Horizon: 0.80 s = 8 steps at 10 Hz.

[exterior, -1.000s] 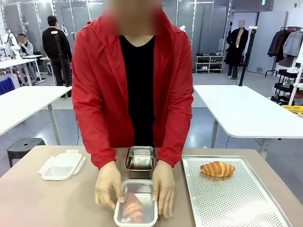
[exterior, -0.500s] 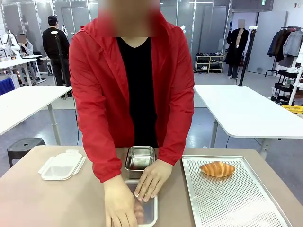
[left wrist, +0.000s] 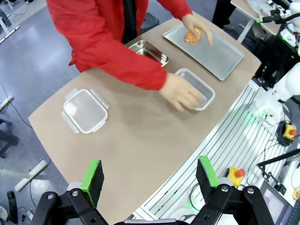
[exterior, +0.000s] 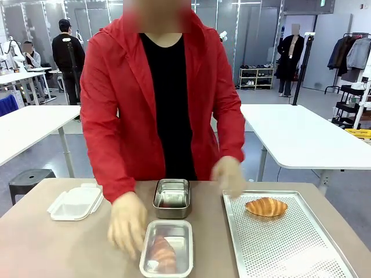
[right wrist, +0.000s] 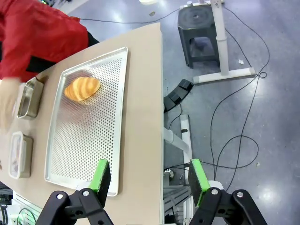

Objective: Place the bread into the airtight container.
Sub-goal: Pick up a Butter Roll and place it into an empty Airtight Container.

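Low in the middle, we see one bread (exterior: 163, 255) in the container (exterior: 179, 234); another bread (exterior: 266, 207) waits on the tray (exterior: 278, 243). Our left gripper (left wrist: 149, 169) and right gripper (right wrist: 148, 169) hold nothing, jaws spread.

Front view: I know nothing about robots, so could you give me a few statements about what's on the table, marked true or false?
1. A croissant lies on the perforated tray. True.
2. The box nearest the camera is empty. False: a piece of bread lies in it.
3. The white lid covers the steel tin. False: it lies apart on the table, off to the tin's left in the picture.
4. One hand of the person is close to the box's corner. True.
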Each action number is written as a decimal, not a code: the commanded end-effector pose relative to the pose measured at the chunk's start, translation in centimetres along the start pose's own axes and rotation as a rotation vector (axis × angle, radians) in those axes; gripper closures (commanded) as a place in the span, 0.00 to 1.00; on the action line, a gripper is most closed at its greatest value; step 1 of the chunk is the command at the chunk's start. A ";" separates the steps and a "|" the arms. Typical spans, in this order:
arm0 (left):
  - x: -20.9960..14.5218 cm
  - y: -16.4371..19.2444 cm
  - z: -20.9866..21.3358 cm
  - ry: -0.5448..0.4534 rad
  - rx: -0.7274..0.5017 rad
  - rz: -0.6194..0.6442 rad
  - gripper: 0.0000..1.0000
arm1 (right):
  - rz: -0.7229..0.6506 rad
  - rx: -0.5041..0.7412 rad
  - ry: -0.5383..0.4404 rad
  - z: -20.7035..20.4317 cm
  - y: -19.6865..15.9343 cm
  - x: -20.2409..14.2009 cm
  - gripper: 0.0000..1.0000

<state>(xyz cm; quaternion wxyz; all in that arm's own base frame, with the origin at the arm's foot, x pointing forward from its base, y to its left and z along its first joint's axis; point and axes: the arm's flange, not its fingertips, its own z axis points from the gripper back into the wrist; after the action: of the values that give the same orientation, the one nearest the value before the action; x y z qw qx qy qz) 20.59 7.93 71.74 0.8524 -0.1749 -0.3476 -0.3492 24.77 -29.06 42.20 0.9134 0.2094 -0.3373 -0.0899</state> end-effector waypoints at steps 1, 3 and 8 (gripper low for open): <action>0.3 0.0 0.1 0.004 0.003 -0.001 0.00 | -0.010 0.000 -0.009 -0.1 0.0 0.1 0.16; 0.3 0.0 0.1 0.004 0.003 -0.001 0.00 | 0.000 0.000 0.000 0.0 0.0 0.0 0.16; 0.3 0.0 0.1 0.004 0.003 -0.001 0.00 | 0.386 0.040 0.047 -1.3 8.4 6.7 0.16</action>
<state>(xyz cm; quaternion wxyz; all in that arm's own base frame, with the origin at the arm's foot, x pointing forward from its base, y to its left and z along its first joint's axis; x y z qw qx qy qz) 20.59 7.92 71.74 0.8524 -0.1749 -0.3476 -0.3493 29.71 -24.19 48.02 0.9216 0.1724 -0.3454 0.0395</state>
